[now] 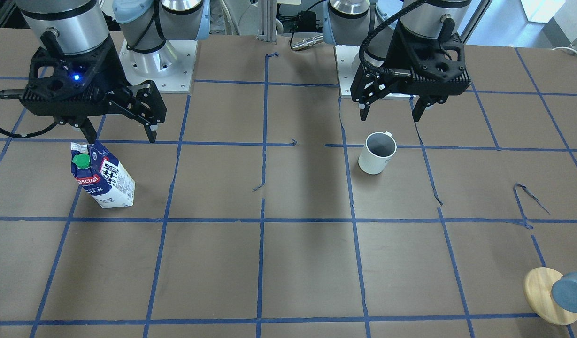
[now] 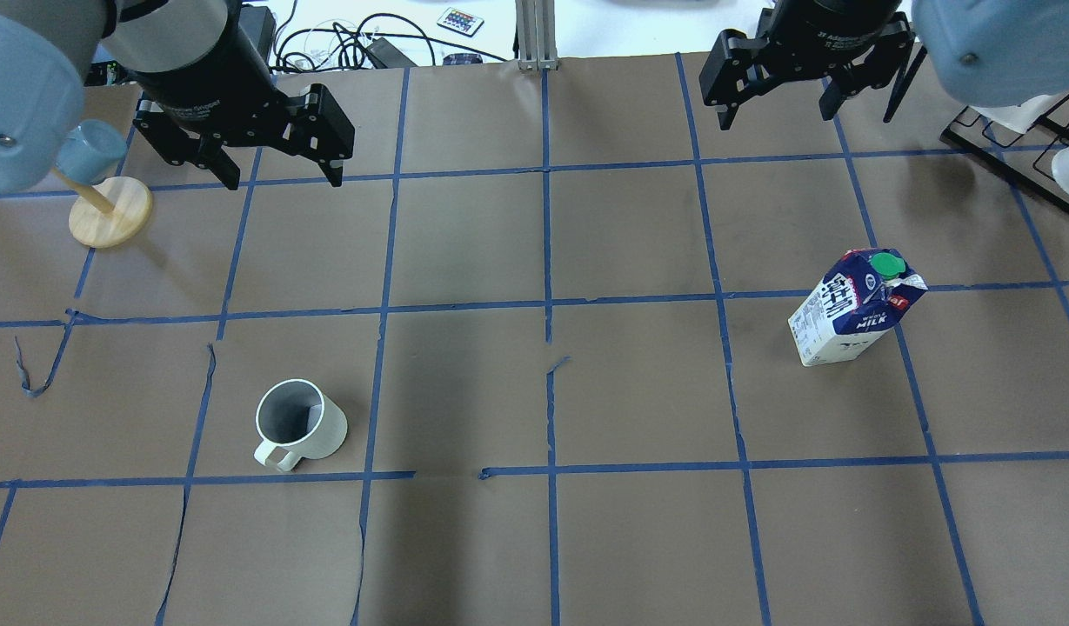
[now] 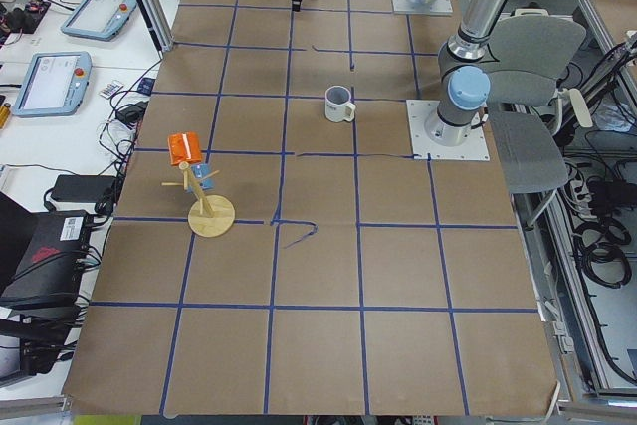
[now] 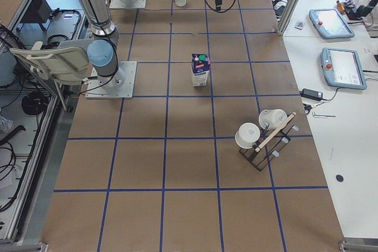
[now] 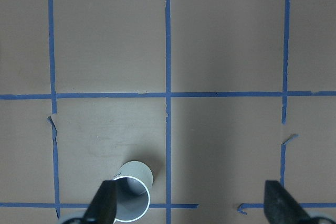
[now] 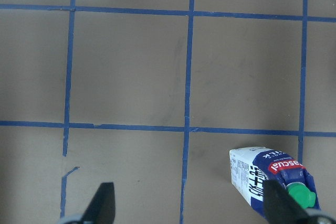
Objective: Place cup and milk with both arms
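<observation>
Finds the cup (image 2: 301, 423) upright on the robot's left, the milk (image 2: 851, 317) upright on its right. Shows left gripper (image 2: 283, 180) and right gripper (image 2: 775, 117) raised, fingers spread, empty, each nearest its own item, seemingly staged for paired grasps.

Brown table (image 2: 464, 243), blue tape grid (image 2: 547, 235); white bench (image 3: 40, 146) with pendants (image 3: 50, 82); grey chair (image 3: 537, 52).

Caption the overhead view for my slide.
Left gripper and right gripper hover open over the table; cup and milk stand upright, ungrasped.
</observation>
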{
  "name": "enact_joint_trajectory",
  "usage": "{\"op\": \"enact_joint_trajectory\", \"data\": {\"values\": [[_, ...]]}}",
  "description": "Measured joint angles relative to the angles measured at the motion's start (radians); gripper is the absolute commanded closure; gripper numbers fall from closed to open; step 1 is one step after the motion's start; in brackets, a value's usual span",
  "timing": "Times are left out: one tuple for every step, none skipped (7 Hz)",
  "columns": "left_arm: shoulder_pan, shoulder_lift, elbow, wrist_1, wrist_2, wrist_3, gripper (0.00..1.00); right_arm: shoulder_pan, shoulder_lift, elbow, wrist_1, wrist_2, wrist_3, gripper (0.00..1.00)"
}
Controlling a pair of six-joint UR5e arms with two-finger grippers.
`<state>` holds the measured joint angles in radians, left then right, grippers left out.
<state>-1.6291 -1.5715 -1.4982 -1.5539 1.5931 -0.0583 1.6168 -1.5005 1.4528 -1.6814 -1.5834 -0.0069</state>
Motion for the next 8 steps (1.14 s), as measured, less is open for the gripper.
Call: {"op": "enact_joint_trajectory", "data": {"values": [[0.0, 0.0, 0.0, -0.001, 0.002, 0.0, 0.0, -0.001, -0.001, 0.0, 0.003, 0.004, -0.005, 0.0], [0.0, 0.002, -0.002, -0.007, 0.003, 0.001, 0.0, -0.001, -0.001, 0.001, 0.003, 0.006, -0.005, 0.0], [0.0, 0.005, -0.008, -0.034, 0.004, 0.013, 0.0, -0.001, -0.001, 0.001, 0.002, 0.003, -0.006, 0.0], [0.0, 0.012, -0.027, -0.071, 0.007, 0.039, 0.0, -0.004, 0.0, 0.001, -0.005, 0.0, -0.01, 0.0], [0.002, 0.02, -0.064, -0.09, 0.013, 0.064, 0.0, -0.017, 0.004, 0.005, -0.009, -0.002, -0.017, 0.0], [0.01, 0.024, -0.137, -0.093, 0.025, 0.074, 0.0, -0.05, 0.005, 0.017, -0.009, -0.003, -0.035, 0.04], [0.035, 0.024, -0.243, -0.058, 0.035, 0.08, 0.02, -0.099, 0.005, 0.041, -0.008, -0.002, -0.075, 0.04], [0.072, 0.018, -0.363, 0.032, 0.04, 0.085, 0.03, -0.155, 0.003, 0.076, -0.013, -0.001, -0.122, 0.04]]}}
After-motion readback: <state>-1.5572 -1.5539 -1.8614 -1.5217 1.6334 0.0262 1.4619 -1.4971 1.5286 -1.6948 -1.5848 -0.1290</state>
